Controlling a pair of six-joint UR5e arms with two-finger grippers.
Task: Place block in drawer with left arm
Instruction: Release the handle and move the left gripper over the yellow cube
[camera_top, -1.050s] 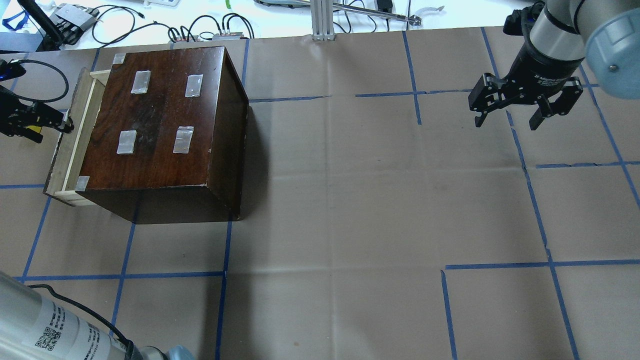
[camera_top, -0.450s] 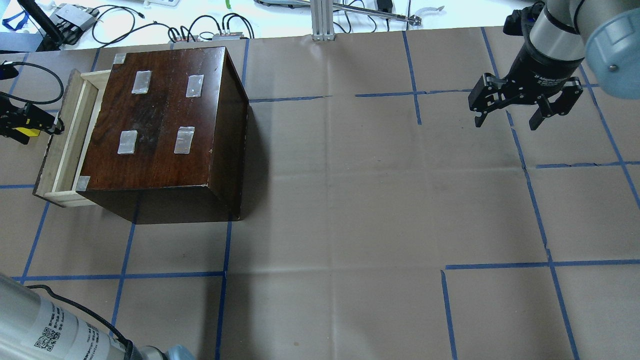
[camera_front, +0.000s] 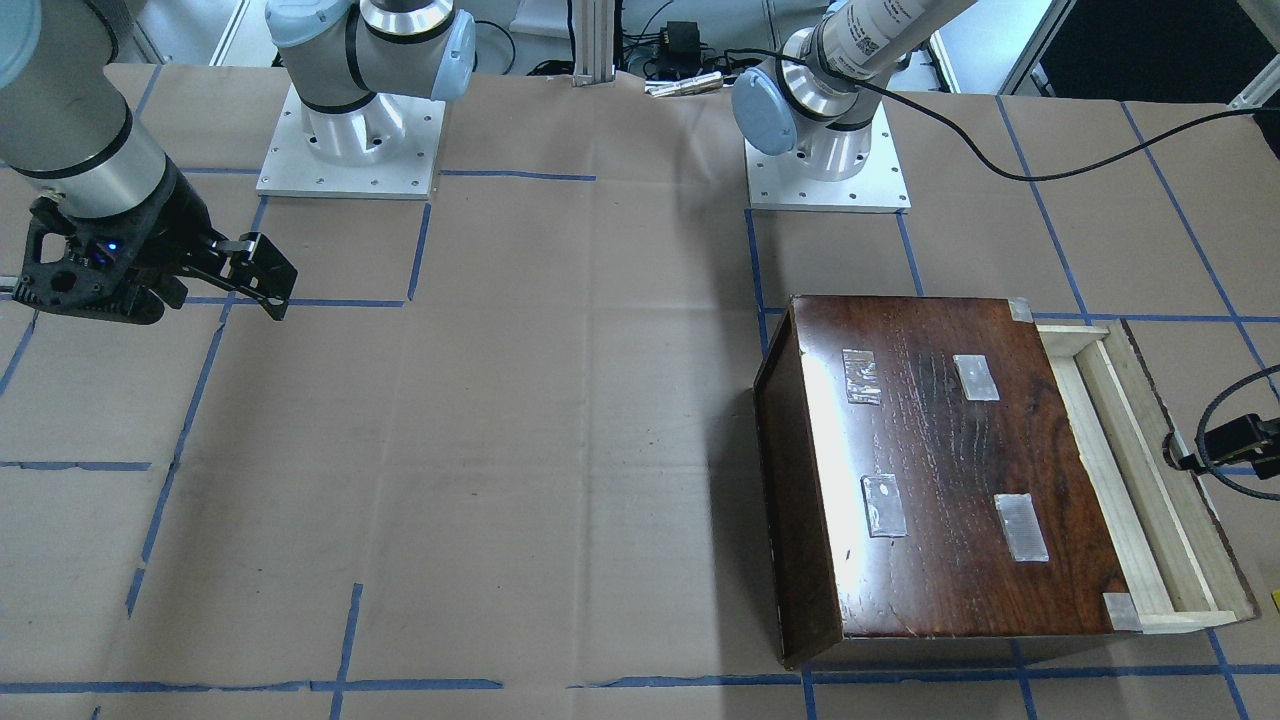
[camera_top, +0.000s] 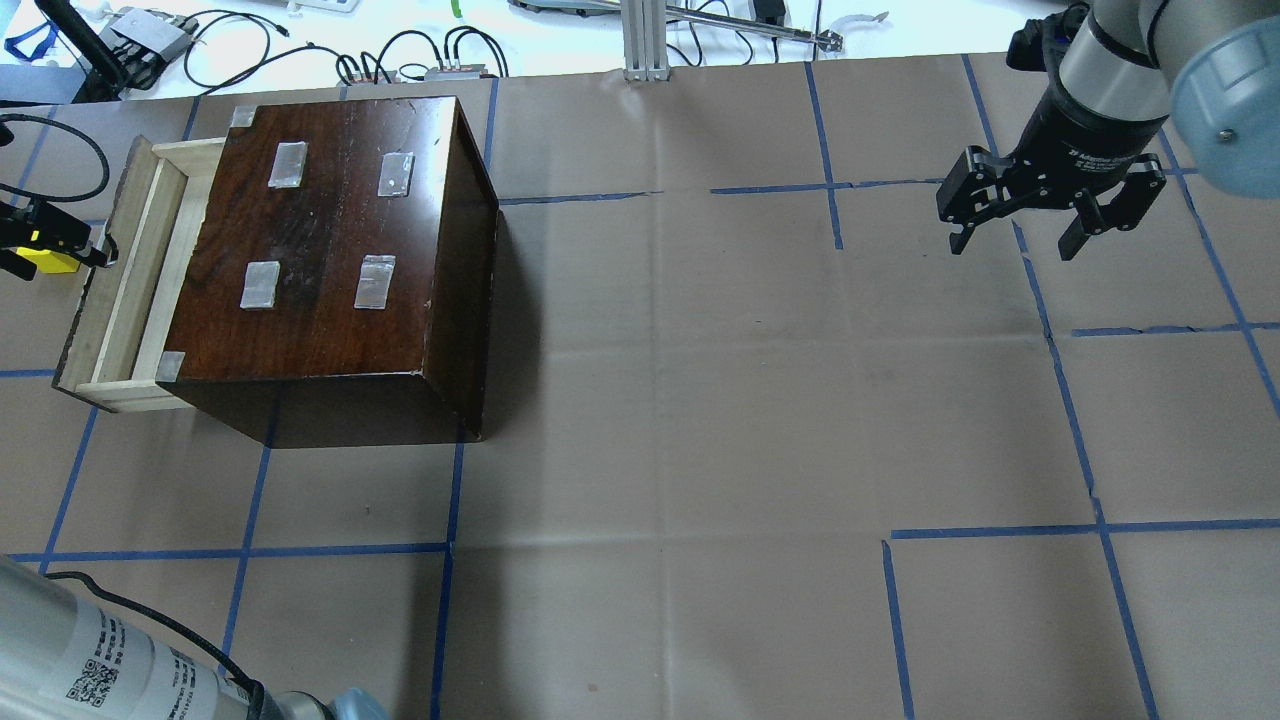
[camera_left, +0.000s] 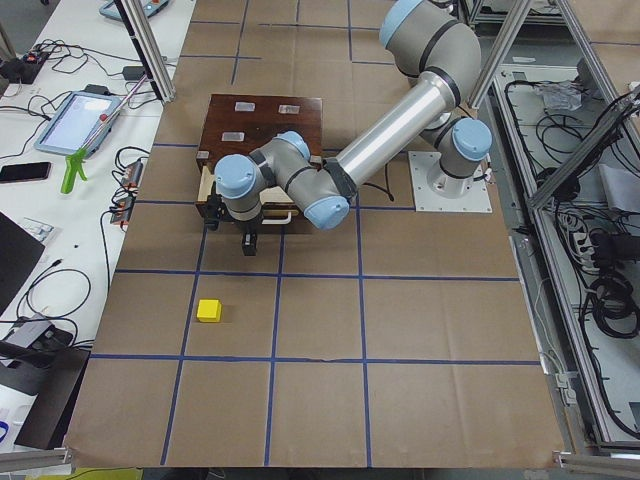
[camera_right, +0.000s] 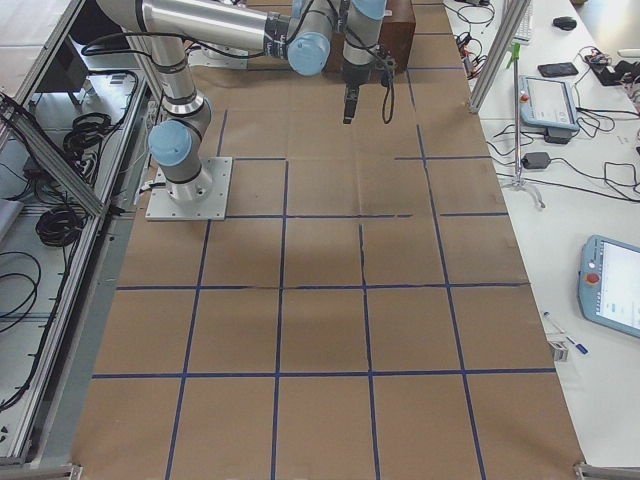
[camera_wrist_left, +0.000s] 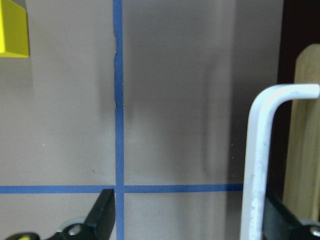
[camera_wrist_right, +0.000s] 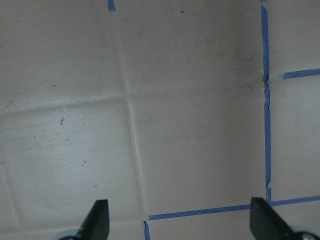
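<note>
As the drawer (camera_top: 100, 300) stands part-open, the left gripper (camera_wrist_left: 190, 212) is held wide, nothing clamped; block (camera_wrist_left: 12, 30), upper left, probably to be fetched next.

The table (camera_top: 700, 400) is covered in brown paper, marked into squares by blue tape (camera_top: 340, 549). In the overhead view the cabinet (camera_top: 330, 240) stands on it at upper left. In the left-side view the block (camera_left: 209, 311) lies on the paper at lower left, well apart from the cabinet. In the front view one base plate (camera_front: 400, 170) sits at top left and a second plate (camera_front: 880, 190) right of centre.

Block (camera_wrist_left: 12, 30) cropped, left gripper (camera_top: 70, 238) mostly offscreen
</note>
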